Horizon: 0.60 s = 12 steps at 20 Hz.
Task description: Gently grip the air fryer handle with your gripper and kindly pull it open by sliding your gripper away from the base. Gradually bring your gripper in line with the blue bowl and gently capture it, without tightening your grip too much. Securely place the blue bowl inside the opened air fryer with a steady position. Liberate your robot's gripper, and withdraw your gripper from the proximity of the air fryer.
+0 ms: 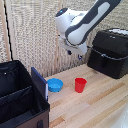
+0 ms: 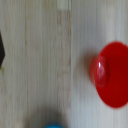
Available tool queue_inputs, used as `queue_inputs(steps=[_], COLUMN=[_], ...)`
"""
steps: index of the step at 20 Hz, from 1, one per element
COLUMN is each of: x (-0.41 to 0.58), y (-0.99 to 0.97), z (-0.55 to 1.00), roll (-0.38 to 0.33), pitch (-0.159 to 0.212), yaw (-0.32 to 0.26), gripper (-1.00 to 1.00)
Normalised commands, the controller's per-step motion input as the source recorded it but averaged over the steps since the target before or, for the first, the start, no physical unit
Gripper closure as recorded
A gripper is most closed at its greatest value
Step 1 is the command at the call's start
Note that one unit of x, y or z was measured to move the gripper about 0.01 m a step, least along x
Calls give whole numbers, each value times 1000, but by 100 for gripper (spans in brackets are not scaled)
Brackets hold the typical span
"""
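A: Where's my tool (image 1: pixel 80 53)?

B: Up in the air, w/ the white arm, well above the pale wooden counter (image 1: pixel 95 102). Near the big matte black boxy air fryer (image 1: pixel 111 52), not touching it.

A: Wide or narrow?

B: Wide.

A: Fryer drawer?

B: Looks shut; short black handle (image 1: pixel 104 59) on its front, untouched.

A: And the small shallow bright blue bowl (image 1: pixel 54 85)?

B: On the counter, between the red plastic cup (image 1: pixel 80 84) & the black fabric case (image 1: pixel 20 97), just beside the case. Wrist cam: cup seen from above, bowl barely at frame edge.

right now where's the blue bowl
In the exterior view the blue bowl sits on the wooden table, between the black fabric case and the red cup.
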Motion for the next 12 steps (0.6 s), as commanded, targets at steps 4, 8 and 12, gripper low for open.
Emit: queue_inputs(steps=[4, 8, 12], x=[-237, -221, -176], y=[-571, -631, -619], z=[-249, -208, -197], roll=[-247, -191, -162], pitch=[-72, -87, -98], yaw=[52, 104, 147], gripper=[-100, -100, -100])
